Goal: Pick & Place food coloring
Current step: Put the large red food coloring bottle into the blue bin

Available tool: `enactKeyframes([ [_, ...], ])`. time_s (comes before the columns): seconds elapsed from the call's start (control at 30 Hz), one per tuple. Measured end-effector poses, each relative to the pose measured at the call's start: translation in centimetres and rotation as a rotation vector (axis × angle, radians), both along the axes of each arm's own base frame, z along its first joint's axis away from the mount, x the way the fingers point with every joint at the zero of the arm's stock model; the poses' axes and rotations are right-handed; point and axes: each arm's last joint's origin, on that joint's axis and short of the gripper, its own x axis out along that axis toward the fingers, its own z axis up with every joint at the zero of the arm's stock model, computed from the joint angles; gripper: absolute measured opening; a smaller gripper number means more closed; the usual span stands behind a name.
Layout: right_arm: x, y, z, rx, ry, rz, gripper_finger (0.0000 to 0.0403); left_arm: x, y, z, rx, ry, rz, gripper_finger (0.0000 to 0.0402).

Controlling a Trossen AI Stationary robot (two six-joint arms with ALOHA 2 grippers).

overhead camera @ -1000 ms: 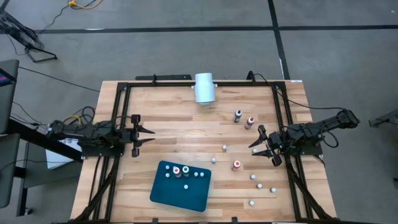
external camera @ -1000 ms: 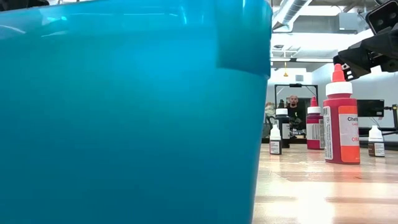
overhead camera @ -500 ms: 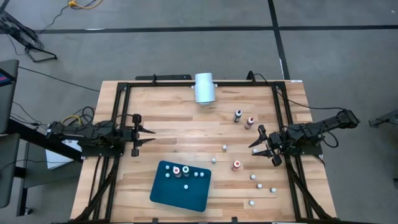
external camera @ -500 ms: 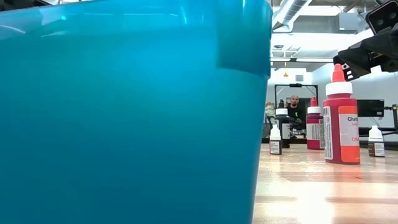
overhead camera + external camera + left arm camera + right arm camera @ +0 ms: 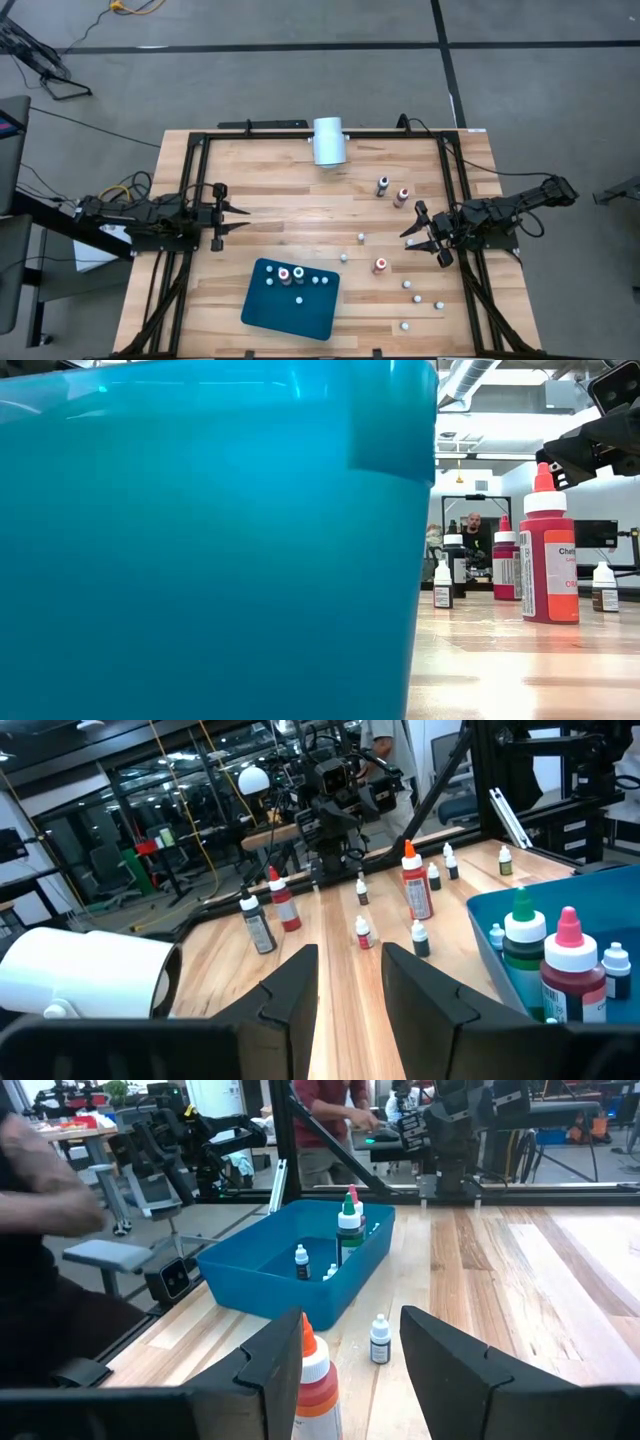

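Bottles (image 5: 380, 265) of food coloring found in two groups. About seven standing inside the tray (image 5: 268, 312) near the bench's (image 5: 290, 215) front edge, left of centre; red-capped and green-capped ones largest among them. Remainder loose on the right half: two near the back by the right rail, one orange-red in front of the right claw (image 5: 420, 231), small white-capped ones between centre and the front right corner. White cylinder (image 5: 328, 141) lying at the back edge, centre.

Compared with the frames one second and half a second back: nothing changed. No bottle shifted, neither arm displaced. Judged a pause between picks; sorting well short of complete, with roughly nine bottles outside the tray.

Right claw raised over the right side, fingers (image 5: 272, 1357) spread moderately, empty, orange-red bottle just ahead between them. Left claw (image 5: 225, 214) waiting at the left edge, fingers (image 5: 290, 990) narrowly apart, empty.

Low view almost wholly blocked by the tray wall (image 5: 200, 540); shows only a few bottles at the right. Right wrist view shows the tray's depth. Person (image 5: 330, 1125) visible beyond the bench there.
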Motion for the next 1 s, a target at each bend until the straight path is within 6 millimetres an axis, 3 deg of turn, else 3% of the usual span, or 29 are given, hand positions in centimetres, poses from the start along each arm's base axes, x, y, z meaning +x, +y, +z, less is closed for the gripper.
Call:
enactKeyframes([
  [0.43, 0.0, 0.0, 0.1, 0.019, -0.010, -0.005, 0.0159, 0.0, 0.0, 0.0, 0.000, 0.002, 0.000, 0.0105],
  [0.73, 0.1, -0.1, 1.0, 0.539, 0.075, -0.059, 0.0159, 0.0, 0.0, 0.0, 0.000, 0.002, 0.000, 0.0105],
  [0.83, 0.4, -0.5, 1.5, 0.535, 0.158, -0.161, 0.0159, 0.0, 0.0, 0.0, 0.000, 0.002, 0.000, 0.0105],
  [1.0, 1.8, -1.1, 4.8, 0.399, 0.299, -0.277, 0.0159, 0.0, 0.0, 0.0, 0.000, 0.002, 0.000, 0.0105],
])
